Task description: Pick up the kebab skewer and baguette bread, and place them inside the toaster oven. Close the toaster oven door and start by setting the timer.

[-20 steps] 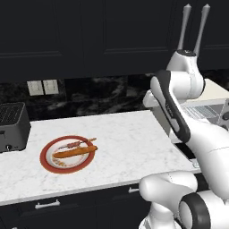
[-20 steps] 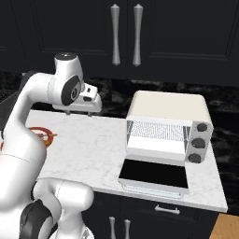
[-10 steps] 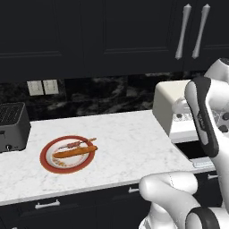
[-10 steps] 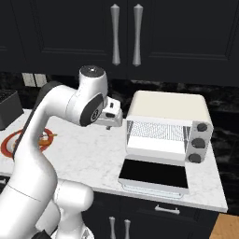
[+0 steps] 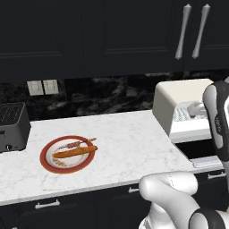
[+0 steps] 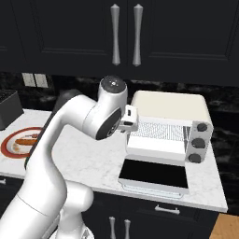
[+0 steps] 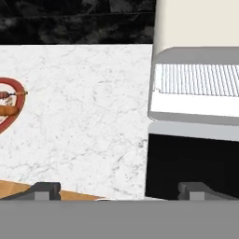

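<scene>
Pickup not yet begun: skewer (image 5: 79, 144) and baguette (image 5: 74, 152) lie on the plate (image 5: 48, 162), well apart from the open oven (image 6: 169, 126); hand (image 7: 120, 190), wide and empty, must next reach the plate.

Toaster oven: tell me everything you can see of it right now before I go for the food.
The toaster oven is a cream-white box at the right end of the counter, against the dark backsplash. Its door, a dark glass panel in a light frame, hangs fully open and lies flat toward the counter edge. Inside, a pale wire rack holds nothing. Three dark knobs run down the right front. Nothing touches it.
</scene>
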